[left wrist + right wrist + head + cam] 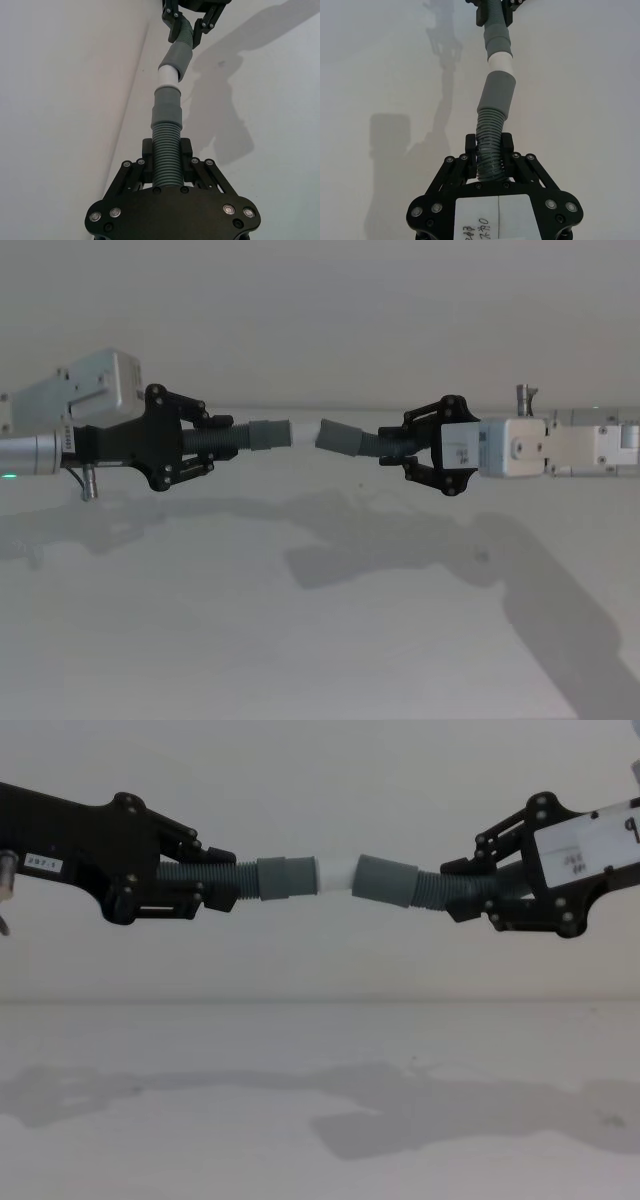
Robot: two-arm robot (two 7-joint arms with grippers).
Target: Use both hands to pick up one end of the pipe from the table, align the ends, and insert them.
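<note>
Both pipe pieces hang in the air above the table [300,640]. My left gripper [215,443] is shut on the ribbed body of one piece [235,877]. Its grey cuff [287,877] carries a white tip [335,875] that points right. My right gripper [398,445] is shut on the other ribbed piece [435,890], and its plain grey cuff [385,880] points left, tilted a little. In the chest view the white tip meets the mouth of the plain cuff. In the left wrist view, tip [167,75] and cuff [177,57] touch at a slight angle.
The off-white table [320,1100] lies well below both arms and carries their shadows. A pale wall stands behind. The right arm's white housing [530,448] reaches in from the right edge, and the left arm's silver body [60,420] comes in from the left.
</note>
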